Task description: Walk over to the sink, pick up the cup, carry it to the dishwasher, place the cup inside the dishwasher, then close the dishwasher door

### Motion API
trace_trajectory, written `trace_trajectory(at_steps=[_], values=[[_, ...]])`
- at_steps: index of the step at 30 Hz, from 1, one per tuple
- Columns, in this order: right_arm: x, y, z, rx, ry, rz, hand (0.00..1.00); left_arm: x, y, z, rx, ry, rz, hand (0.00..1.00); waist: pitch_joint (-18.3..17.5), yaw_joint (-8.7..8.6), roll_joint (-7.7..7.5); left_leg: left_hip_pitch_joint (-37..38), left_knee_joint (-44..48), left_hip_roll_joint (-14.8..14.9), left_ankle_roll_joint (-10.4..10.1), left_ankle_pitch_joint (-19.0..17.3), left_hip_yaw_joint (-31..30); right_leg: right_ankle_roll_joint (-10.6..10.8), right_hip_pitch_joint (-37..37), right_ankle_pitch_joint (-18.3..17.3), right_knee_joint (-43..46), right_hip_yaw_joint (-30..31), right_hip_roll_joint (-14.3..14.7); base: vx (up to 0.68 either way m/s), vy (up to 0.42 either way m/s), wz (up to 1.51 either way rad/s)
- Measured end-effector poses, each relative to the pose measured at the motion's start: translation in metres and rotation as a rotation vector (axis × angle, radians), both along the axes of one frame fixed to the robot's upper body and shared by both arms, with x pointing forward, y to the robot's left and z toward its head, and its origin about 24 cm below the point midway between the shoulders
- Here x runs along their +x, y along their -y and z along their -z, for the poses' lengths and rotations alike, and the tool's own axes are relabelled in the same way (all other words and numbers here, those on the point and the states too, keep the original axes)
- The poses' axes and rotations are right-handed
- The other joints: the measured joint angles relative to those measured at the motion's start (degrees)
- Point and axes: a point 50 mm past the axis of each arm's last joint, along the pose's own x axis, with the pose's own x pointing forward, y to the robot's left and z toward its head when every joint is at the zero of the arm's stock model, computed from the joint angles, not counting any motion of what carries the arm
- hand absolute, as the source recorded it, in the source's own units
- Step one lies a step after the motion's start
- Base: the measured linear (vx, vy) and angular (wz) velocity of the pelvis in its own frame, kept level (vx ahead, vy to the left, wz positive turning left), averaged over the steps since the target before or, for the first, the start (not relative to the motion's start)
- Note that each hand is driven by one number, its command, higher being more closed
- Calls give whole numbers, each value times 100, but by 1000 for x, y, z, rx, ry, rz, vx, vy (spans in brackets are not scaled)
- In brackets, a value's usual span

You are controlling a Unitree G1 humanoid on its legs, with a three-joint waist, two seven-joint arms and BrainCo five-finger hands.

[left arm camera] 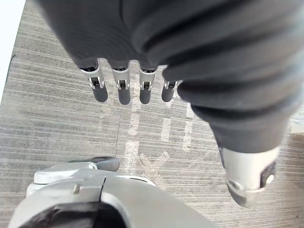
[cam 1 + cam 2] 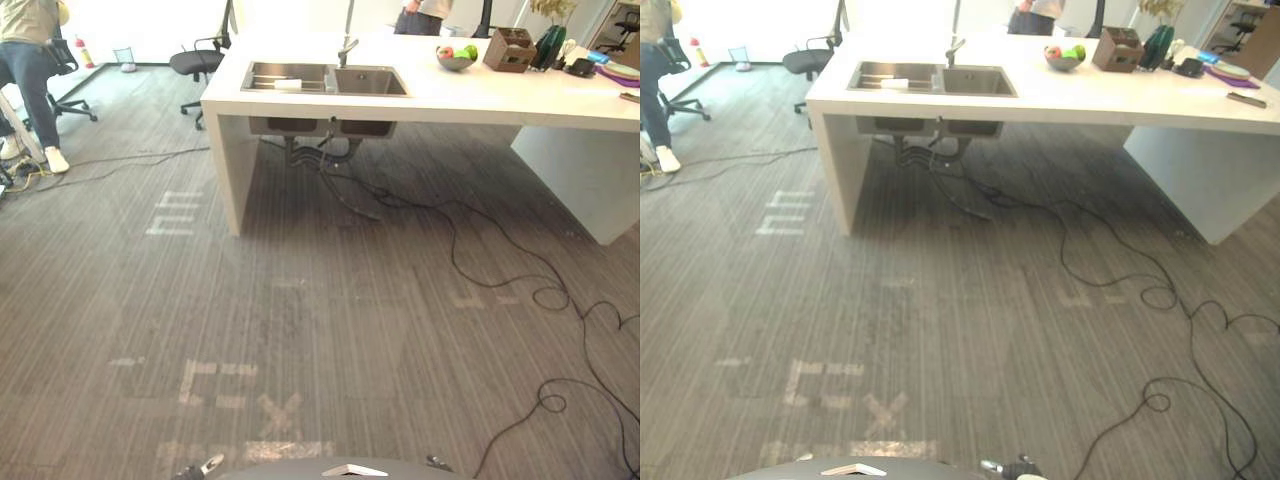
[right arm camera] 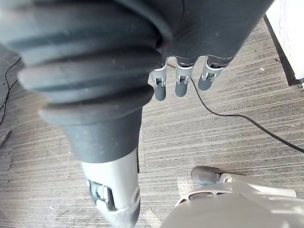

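Well ahead across the grey carpet floor (image 2: 350, 330), the head views show a white worktop (image 2: 450, 100) with a double steel sink (image 2: 325, 79) set into its near left end. A small white cup (image 2: 287, 84) appears to lie on its side in the left basin, its long axis running across the view from left to right. It is too small to tell which way its mouth points. A faucet (image 2: 346, 48) rises behind the basins, and a fruit bowl (image 2: 456, 58) and a brown wooden box (image 2: 509, 50) stand further right. The wrist views add the hands. The left hand (image 1: 124, 92) and the right hand (image 3: 181, 83) both hang over the carpet with fingers straight and thumb apart, holding nothing.
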Motion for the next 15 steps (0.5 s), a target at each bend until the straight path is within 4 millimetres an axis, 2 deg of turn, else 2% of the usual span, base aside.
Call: trace_trajectory(at_steps=[2, 7, 15], values=[[-7, 0, 0, -25, 17, -12, 0, 1, 0, 0, 24, 17, 8, 0, 2, -12, -2, -19, -1, -9, 3, -2, 10, 3, -4, -2, 0, 7, -7, 0, 0, 0], [-6, -3, -4, -62, 123, -53, 0, 3, -3, -2, 69, 58, 10, 0, 68, -95, -25, 33, 0, -6, -9, -16, 52, -19, 12, 13, 0, 52, -3, -6, -4, -3], [-6, -5, -5, -15, 166, -39, 0, 1, -3, -2, 85, 51, 9, 0, 105, -104, -25, 65, 0, 0, -37, -49, 189, -24, 21, 18, -2, 174, 4, -19, -9, -7]])
